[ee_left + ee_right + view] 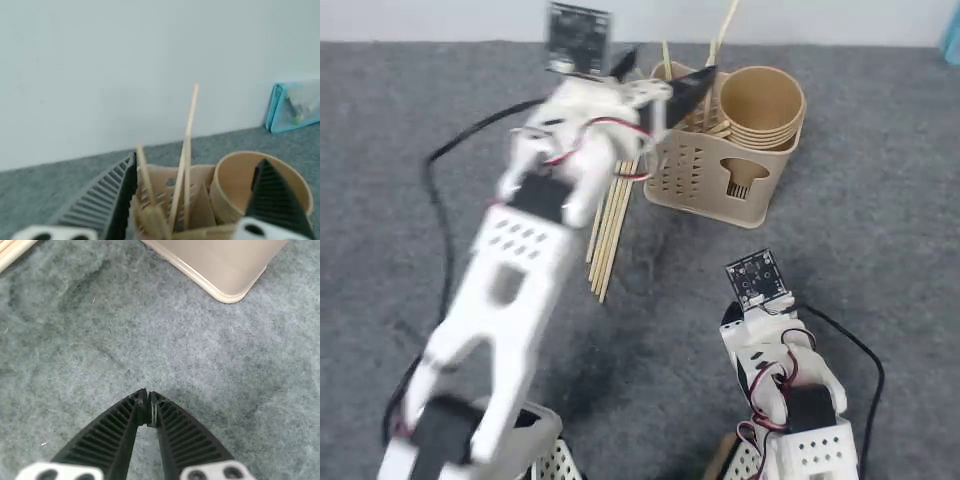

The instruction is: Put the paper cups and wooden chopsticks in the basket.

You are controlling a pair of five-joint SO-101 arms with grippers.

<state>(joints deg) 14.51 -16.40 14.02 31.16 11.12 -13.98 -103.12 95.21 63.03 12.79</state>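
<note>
- High view: left pincer [660,75], jaws spread and empty, hangs over the beige slotted plastic basket [705,185]. The nested stack of tan paper cups [760,105] sits in the compartment just beside it.
- High view: loose chopsticks [608,235], a bundle of thin pale wood, lie on the grey carpet [880,200] behind and below the left pincer. They are outside the basket and partly under the arm.
- Left wrist view: jaws wide apart, nothing held. The upright chopsticks [189,130], of the same wood, lean in the basket between them, with the paper cups by one fingertip.
- Risk: a jaw dragged sideways on the way out could flick the leaning sticks out or tip the light basket.
- Right wrist view: right pincer [147,399] pressed shut on nothing, just above the carpet. The basket's corner is ahead of it and apart.
- Risk: the flat bundle may scatter or roll if it is pinched off-centre. A forward push by the shut pincer would shove the basket.
</note>
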